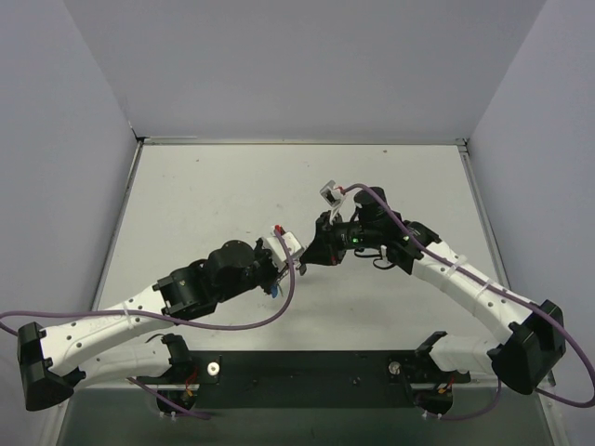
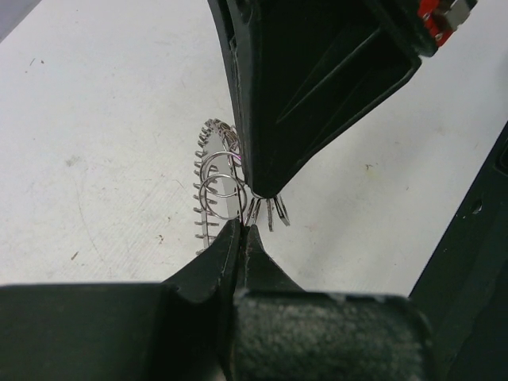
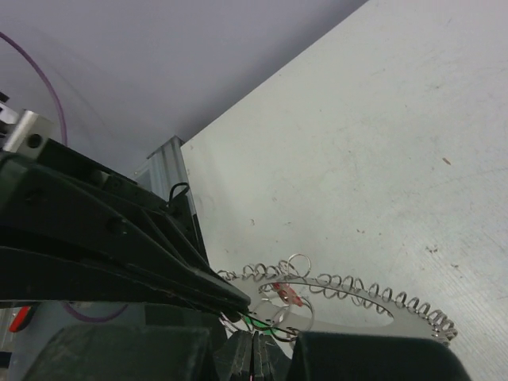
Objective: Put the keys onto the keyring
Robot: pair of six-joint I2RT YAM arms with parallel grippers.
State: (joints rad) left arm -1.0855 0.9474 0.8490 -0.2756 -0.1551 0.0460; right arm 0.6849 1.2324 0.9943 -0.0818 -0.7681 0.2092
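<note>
The left gripper (image 2: 242, 232) and the right gripper (image 3: 254, 349) meet tip to tip over mid-table (image 1: 204, 195). The left has its jaws pressed together, the right has its jaws slightly open, both pinching the keyring (image 2: 200, 190). The keys (image 3: 286, 294) show only as 1 red and 1 green speck among the coils and 1 blue one below the grippers.

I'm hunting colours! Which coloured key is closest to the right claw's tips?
The green key, just above the right claw; the red key sits higher up by the keyring.
</note>
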